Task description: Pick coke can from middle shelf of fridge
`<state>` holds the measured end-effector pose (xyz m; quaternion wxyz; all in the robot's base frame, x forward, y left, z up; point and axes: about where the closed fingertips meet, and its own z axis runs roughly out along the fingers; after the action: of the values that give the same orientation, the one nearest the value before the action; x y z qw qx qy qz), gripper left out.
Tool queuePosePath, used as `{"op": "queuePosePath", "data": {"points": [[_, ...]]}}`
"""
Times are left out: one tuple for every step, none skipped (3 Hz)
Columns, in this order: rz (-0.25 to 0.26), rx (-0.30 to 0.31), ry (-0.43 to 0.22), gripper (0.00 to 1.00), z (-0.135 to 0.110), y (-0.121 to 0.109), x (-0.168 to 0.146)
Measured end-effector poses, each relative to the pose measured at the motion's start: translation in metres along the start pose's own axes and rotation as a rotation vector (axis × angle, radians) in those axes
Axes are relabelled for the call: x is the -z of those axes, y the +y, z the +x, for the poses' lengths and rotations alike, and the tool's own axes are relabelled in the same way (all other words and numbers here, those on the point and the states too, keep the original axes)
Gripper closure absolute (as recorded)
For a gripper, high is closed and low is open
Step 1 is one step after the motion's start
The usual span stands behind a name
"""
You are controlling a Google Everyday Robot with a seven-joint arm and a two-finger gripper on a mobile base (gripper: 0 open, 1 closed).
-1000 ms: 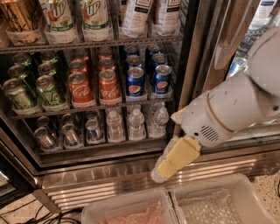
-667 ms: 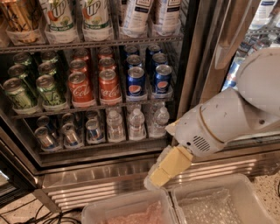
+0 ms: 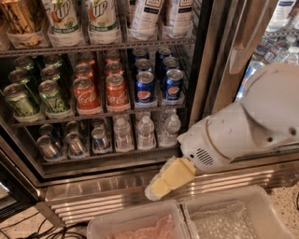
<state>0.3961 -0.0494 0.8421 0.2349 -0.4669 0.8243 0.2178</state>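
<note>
A red coke can (image 3: pixel 117 92) with a silver top and white Coca-Cola script stands at the front of the middle shelf (image 3: pixel 140 110) of the fridge (image 3: pixel 107 189), with a second Coke can a small gap away on its left and more in rows behind. Green cans (image 3: pixel 53 96) sit to the left and blue Pepsi cans (image 3: pixel 145 87) to the right. 7UP cans (image 3: pixel 100 14) line the rack above. The yellow gripper (image 3: pixel 168 179) hangs low before the steel base, well apart from the can; it is spread wide open.
</note>
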Motion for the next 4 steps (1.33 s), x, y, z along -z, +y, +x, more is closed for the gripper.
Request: {"op": "queuePosePath", "data": {"points": [[0.123, -0.141, -0.026, 0.0, 0.001, -0.019, -0.021], [0.188, -0.242, -0.067, 0.0, -0.001, -0.038, -0.037], [0.131, -0.265, -0.068, 0.0, -0.009, -0.048, -0.061], [0.131, -0.265, -0.068, 0.0, -0.009, -0.048, -0.061]]}}
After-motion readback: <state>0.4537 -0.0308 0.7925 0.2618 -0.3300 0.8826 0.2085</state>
